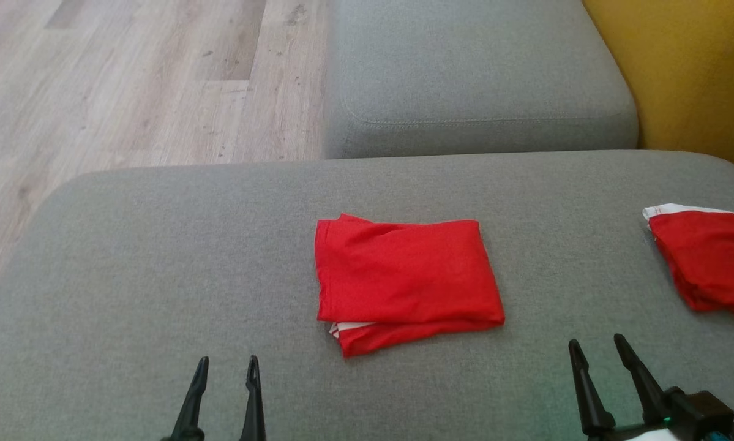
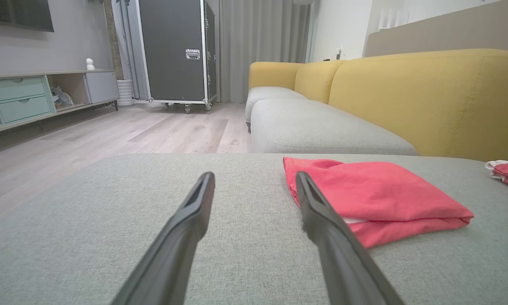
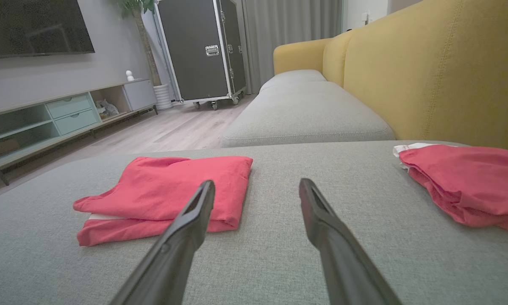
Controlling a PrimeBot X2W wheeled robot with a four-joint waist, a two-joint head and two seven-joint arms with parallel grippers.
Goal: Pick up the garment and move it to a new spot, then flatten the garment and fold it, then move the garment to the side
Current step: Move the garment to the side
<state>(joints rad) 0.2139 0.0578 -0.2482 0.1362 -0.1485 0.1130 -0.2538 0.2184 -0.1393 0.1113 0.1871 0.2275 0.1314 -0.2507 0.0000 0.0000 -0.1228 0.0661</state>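
Since the red garment [image 1: 406,278] lies as a neat folded rectangle in the middle of the grey cushion [image 1: 128,275], the step you have in hand looks like the last one: carrying it off to the side. Both grippers hang empty over the near edge of the cushion. The left gripper [image 1: 229,360] is near the garment's near left corner and the right gripper [image 1: 596,340] is off past its near right corner, each with its fingers parted by a moderate gap and touching nothing. Take the fold from both short sides at once, so that you pinch every layer. A white inner layer [image 1: 348,327] peeks out at the near left corner, and a shallow grip there would likely lift the top sheet alone and spill the fold. Slide the lower fingers flat along the cushion under the stack, close firmly, then lift level and together. A second red garment [image 1: 709,263] lies at the cushion's right edge, well apart from yours, so that side seems the natural place to set it down. Leave a gap between the two, and open both grippers only once the stack rests flat.
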